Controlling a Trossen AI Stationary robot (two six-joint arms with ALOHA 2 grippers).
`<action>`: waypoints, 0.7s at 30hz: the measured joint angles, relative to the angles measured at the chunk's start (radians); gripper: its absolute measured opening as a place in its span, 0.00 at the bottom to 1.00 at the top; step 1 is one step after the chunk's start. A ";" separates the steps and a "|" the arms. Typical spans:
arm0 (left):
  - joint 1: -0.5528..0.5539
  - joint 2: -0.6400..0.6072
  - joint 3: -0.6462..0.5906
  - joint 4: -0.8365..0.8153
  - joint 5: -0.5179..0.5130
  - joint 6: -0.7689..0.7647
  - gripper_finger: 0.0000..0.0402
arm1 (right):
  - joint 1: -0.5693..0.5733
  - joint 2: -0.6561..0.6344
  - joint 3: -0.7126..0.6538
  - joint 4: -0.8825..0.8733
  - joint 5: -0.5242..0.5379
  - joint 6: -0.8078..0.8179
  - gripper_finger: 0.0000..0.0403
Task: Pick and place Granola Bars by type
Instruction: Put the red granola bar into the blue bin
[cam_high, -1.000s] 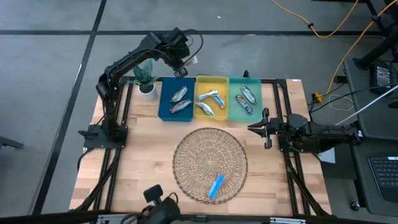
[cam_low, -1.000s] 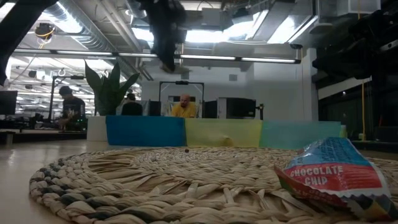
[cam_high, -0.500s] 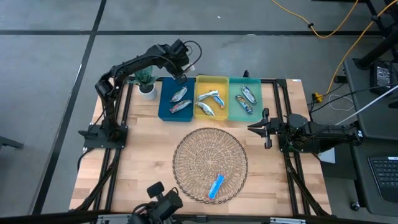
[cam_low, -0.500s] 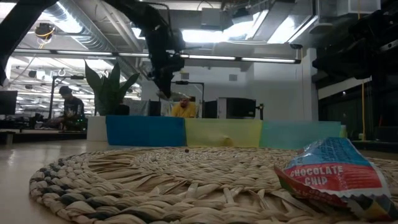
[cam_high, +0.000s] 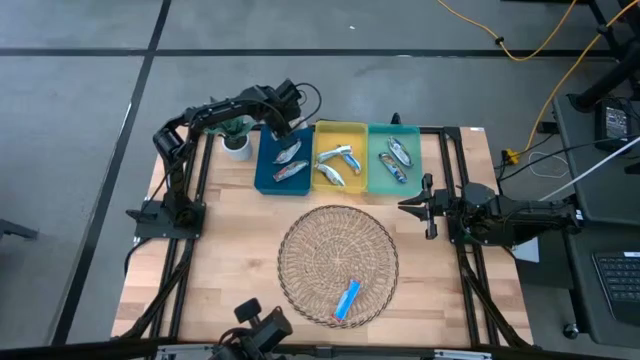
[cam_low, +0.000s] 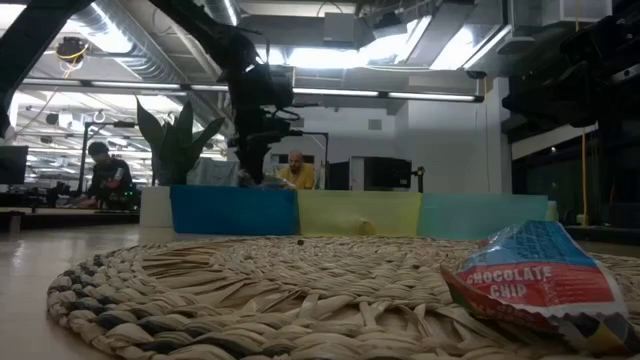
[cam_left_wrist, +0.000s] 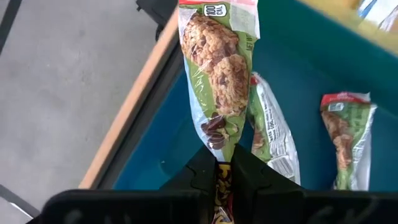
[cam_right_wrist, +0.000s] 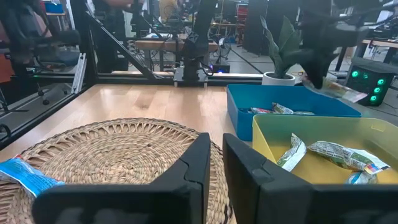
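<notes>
My left gripper (cam_high: 281, 126) is shut on a green-wrapped granola bar (cam_left_wrist: 217, 81) above the far side of the blue tray (cam_high: 266, 176). Two more green-wrapped bars (cam_left_wrist: 270, 134) (cam_left_wrist: 348, 137) lie flat on that tray's floor. The yellow tray (cam_high: 340, 130) and the green tray (cam_high: 394, 130) beside it each hold bars too. A blue bar (cam_high: 348, 298), marked chocolate chip in the low view (cam_low: 540, 280), lies on the round wicker basket (cam_high: 338, 240). My right gripper (cam_high: 405, 208) waits slightly open at the table's right side. My left gripper pinches the end seam of the bar's wrapper (cam_left_wrist: 217, 163) between its two fingers. The fingers point steeply down from above. The bar hangs below them along their line, tilted, and in the right wrist view (cam_right_wrist: 339, 92) it is clear of the tray's rim.
A potted plant (cam_high: 236, 132) stands just left of the blue tray, close to my left arm. The three trays stand side by side along the far edge. Bare wood (cam_high: 220, 250) lies left of the basket. People sit in the room beyond the table.
My left gripper has come down toward the blue tray's far side, carrying the green-wrapped bar and staying shut on it. The arm has folded lower over the plant. The bar hangs below the fingers as before.
</notes>
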 joint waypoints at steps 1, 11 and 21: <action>0.000 0.000 -0.012 0.007 -0.002 0.000 0.04 | 0.000 0.000 0.000 0.000 0.000 0.000 0.12; 0.000 0.000 -0.089 0.021 -0.079 0.000 0.04 | 0.000 0.000 0.000 0.000 0.000 0.000 0.12; -0.005 0.000 -0.121 0.015 -0.073 -0.001 0.05 | 0.000 0.000 0.000 0.000 0.000 0.000 0.12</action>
